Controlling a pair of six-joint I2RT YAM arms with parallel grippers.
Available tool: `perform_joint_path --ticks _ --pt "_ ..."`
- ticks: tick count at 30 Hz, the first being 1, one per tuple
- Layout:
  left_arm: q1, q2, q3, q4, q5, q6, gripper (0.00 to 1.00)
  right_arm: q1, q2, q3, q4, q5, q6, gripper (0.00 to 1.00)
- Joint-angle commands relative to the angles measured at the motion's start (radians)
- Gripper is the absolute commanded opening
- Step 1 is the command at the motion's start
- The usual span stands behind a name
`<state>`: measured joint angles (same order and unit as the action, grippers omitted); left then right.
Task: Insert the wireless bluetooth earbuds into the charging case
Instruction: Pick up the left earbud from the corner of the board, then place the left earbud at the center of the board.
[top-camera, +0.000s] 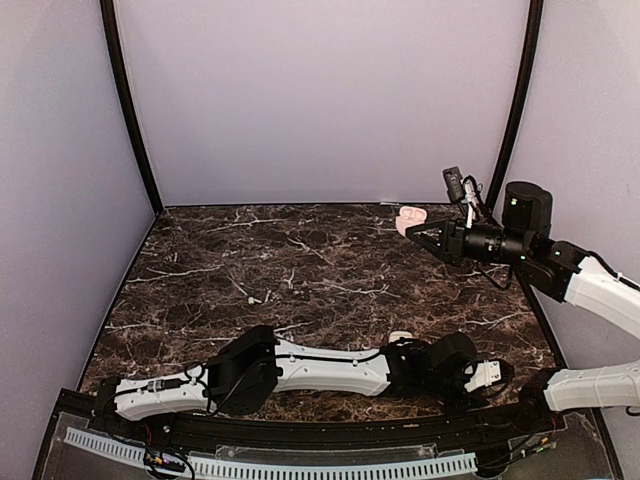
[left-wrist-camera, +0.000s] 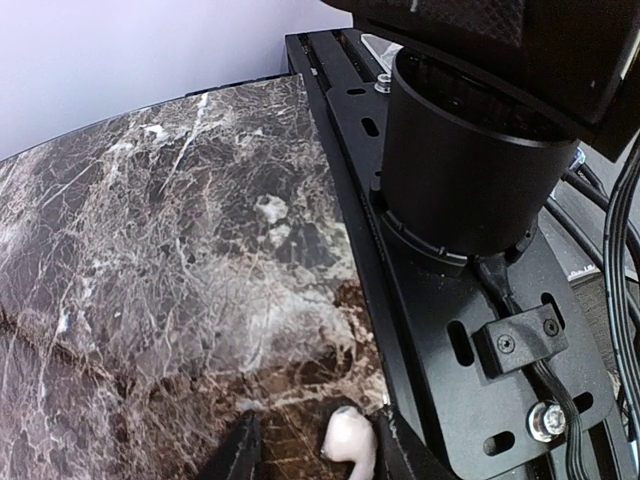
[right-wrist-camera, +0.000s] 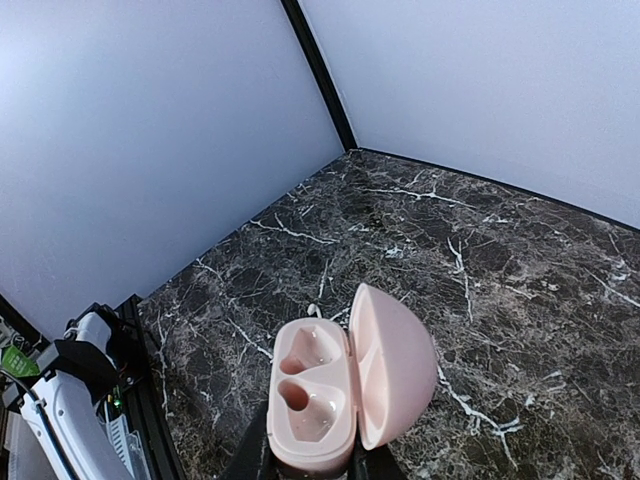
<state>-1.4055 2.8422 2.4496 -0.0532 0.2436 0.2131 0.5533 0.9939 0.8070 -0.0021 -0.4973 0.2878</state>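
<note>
Left wrist view: earbud at the table's near edge. Right wrist view: open case in the grip.

Left wrist view alone shows one white earbud (left-wrist-camera: 348, 445) on the marble table (left-wrist-camera: 150, 250) at its near edge, just beside the black rail (left-wrist-camera: 430, 400). The left gripper (left-wrist-camera: 318, 458) is spread around it, one finger touching. Right wrist view alone shows the pink charging case (right-wrist-camera: 312, 390) with its lid open, pinched at its base by the right gripper (right-wrist-camera: 305, 462). Top view places the case over the far right corner.
</note>
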Motion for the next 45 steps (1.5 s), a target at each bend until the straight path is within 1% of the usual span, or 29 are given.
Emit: perform_joint_path --ticks 1,9,13,15,18,19,21,24,25,26,27,28,29,31,37,42,45 --pt "0.000 0.039 0.005 -0.091 -0.049 0.014 0.36 -0.012 -0.014 0.023 0.022 -0.003 -0.010 0.00" --pt "0.004 -0.002 -0.014 -0.153 -0.095 0.035 0.20 -0.014 -0.018 0.015 0.025 -0.004 -0.007 0.00" --pt "0.017 -0.083 -0.115 -0.124 -0.085 0.010 0.16 -0.016 -0.020 0.015 0.021 -0.004 -0.008 0.00" --pt "0.026 -0.153 -0.212 -0.085 -0.095 0.005 0.14 -0.015 -0.024 0.014 0.019 -0.004 -0.009 0.00" --pt "0.042 -0.290 -0.417 0.001 -0.102 -0.003 0.13 -0.016 -0.022 0.012 0.024 -0.006 -0.008 0.00" --pt "0.050 -0.316 -0.459 0.013 -0.106 -0.006 0.13 -0.017 -0.022 0.011 0.027 -0.008 -0.006 0.00" --pt "0.060 -0.390 -0.604 0.042 -0.118 -0.009 0.12 -0.016 -0.019 0.012 0.030 -0.013 -0.003 0.00" --pt "0.078 -0.514 -0.763 0.076 -0.127 -0.027 0.11 -0.016 -0.020 0.015 0.028 -0.015 -0.004 0.00" --pt "0.090 -0.541 -0.850 0.084 -0.130 -0.043 0.11 -0.016 -0.022 0.014 0.027 -0.015 -0.004 0.00" --pt "0.097 -0.592 -0.893 0.099 -0.132 -0.052 0.11 -0.016 -0.023 0.014 0.027 -0.015 -0.005 0.00" --pt "0.108 -0.620 -0.976 0.105 -0.138 -0.068 0.10 -0.016 -0.022 0.012 0.027 -0.015 -0.005 0.00" --pt "0.121 -0.675 -1.013 0.114 -0.143 -0.085 0.11 -0.016 -0.023 0.010 0.029 -0.015 -0.005 0.00" --pt "0.128 -0.700 -1.083 0.114 -0.156 -0.092 0.11 -0.016 -0.022 0.008 0.032 -0.019 -0.003 0.00" --pt "0.148 -0.797 -1.162 0.092 -0.181 -0.116 0.11 -0.016 -0.018 0.006 0.039 -0.024 0.000 0.00" --pt "0.200 -0.976 -1.331 -0.006 -0.230 -0.170 0.11 -0.016 -0.006 -0.005 0.068 -0.035 0.008 0.00" --pt "0.252 -1.077 -1.401 -0.064 -0.296 -0.204 0.11 -0.017 0.013 -0.005 0.087 -0.047 0.014 0.00" --pt "0.320 -1.142 -1.433 -0.073 -0.297 -0.262 0.11 -0.016 0.017 -0.009 0.099 -0.053 0.020 0.00"
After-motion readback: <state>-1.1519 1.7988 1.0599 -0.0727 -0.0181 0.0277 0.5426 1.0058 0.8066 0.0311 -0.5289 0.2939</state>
